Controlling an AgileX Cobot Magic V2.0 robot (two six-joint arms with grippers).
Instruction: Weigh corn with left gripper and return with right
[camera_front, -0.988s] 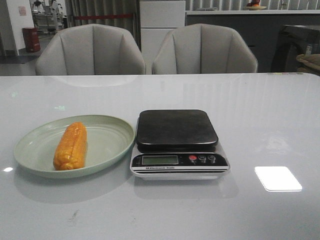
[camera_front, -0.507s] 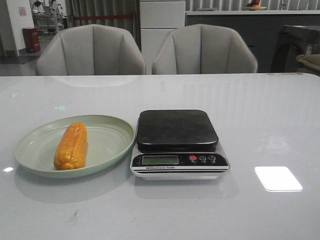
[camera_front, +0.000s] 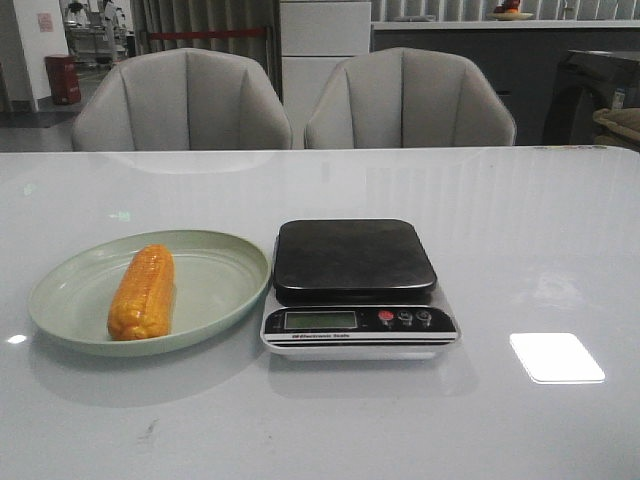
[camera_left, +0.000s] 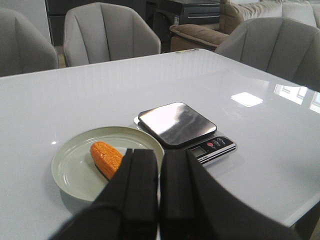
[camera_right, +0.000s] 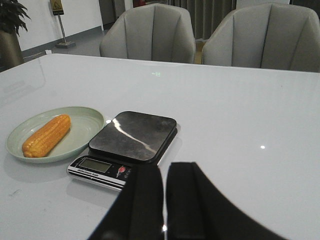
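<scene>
Already weighed and returned: corn (camera_front: 141, 293) lying flat in the pale green plate (camera_front: 225, 262), on the plate's left half, the plate itself toward the table's (camera_front: 520, 230) left front, its right rim just beside the scale (camera_front: 355, 285). Long axis running front to back, tilted slightly so the far end leans toward the scale; near end close to the plate's front rim, far end near the plate's back rim. Scale platform bare, display and buttons on its front edge. Left gripper (camera_left: 159, 192) held above the table short of the plate, jaws pressed together with only a thin seam between them, holding nothing. Right gripper (camera_right: 164, 200) likewise closed and empty, back from the scale's front right corner. Probably the end of the job: the cob back on the plate, released by the right. Any new grasp best done by spreading the jaws first, turning the wrist so the fingers straddle the cob across its width, coming down at mid-length, and closing gently above the plate floor to avoid scraping or tipping the rim. Smooth kernels likely slippery, so a centred grip advisable.
</scene>
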